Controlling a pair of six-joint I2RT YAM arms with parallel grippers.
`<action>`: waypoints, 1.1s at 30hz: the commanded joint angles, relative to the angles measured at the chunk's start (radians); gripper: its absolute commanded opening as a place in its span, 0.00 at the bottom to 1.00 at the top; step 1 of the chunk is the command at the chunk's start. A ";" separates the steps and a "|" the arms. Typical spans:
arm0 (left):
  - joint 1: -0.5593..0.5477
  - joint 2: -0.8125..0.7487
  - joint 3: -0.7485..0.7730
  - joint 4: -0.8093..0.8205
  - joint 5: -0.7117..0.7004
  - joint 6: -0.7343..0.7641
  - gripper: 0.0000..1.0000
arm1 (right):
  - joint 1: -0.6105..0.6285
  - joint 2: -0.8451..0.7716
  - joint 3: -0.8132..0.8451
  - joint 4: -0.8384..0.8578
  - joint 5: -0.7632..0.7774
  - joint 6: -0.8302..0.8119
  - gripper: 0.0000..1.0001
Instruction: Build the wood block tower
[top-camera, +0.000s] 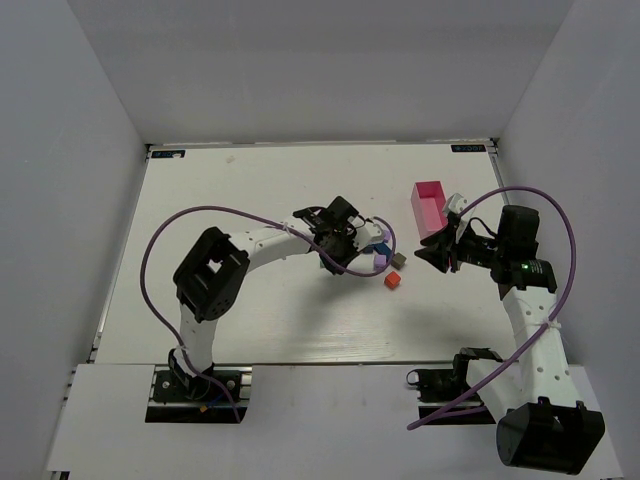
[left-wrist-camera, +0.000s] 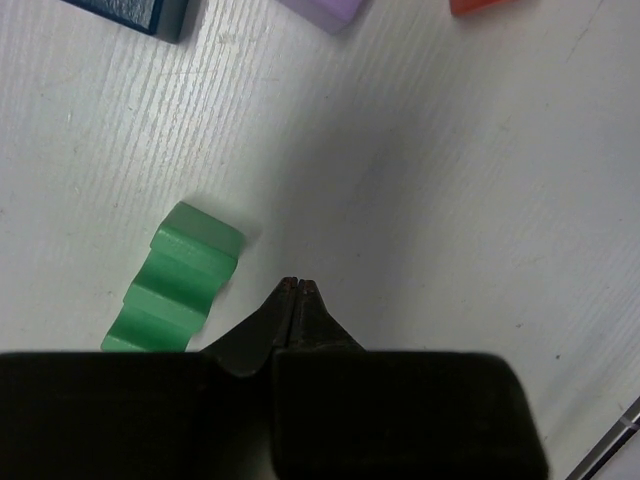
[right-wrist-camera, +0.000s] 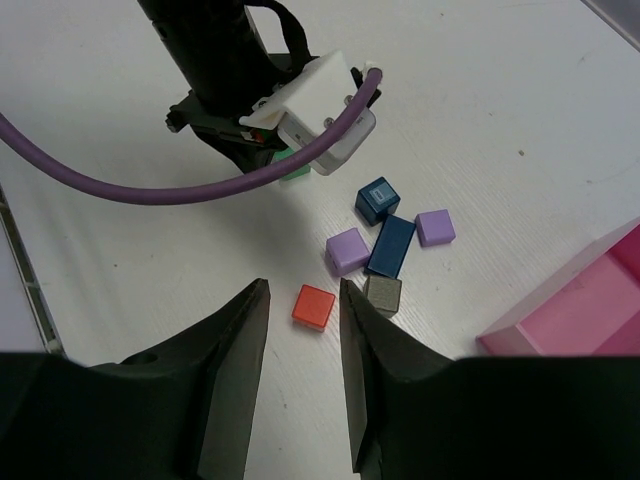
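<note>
Seven wooden blocks lie loose on the desk, none resting on another, so no tower stands. There are two blue pieces, a small blue cube and a longer blue block. There are two purple ones, the nearer purple cube appearing to touch the long block's side and the farther purple cube just off its other side. There is one red cube, one grey-brown cube and one green block with a stepped side. Six of them cluster mid-desk near the single pink box. The green one lies apart from them, just beside the jaws of the left arm, which are pressed together on nothing. The jaws of the right arm stand narrowly parted and empty above the desk, and the red cube shows through the gap. The desk is white with a fine wood grain, and three plain pale grey walls enclose it.
</note>
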 joint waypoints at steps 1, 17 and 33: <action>-0.006 -0.002 0.046 -0.018 -0.027 0.018 0.08 | -0.003 -0.017 0.002 0.013 -0.021 0.005 0.40; -0.015 0.026 0.065 -0.018 -0.067 0.018 0.08 | -0.003 -0.020 0.003 0.010 -0.019 0.003 0.40; -0.024 0.035 0.074 -0.009 -0.086 0.027 0.07 | -0.002 -0.025 0.005 0.005 -0.025 0.002 0.42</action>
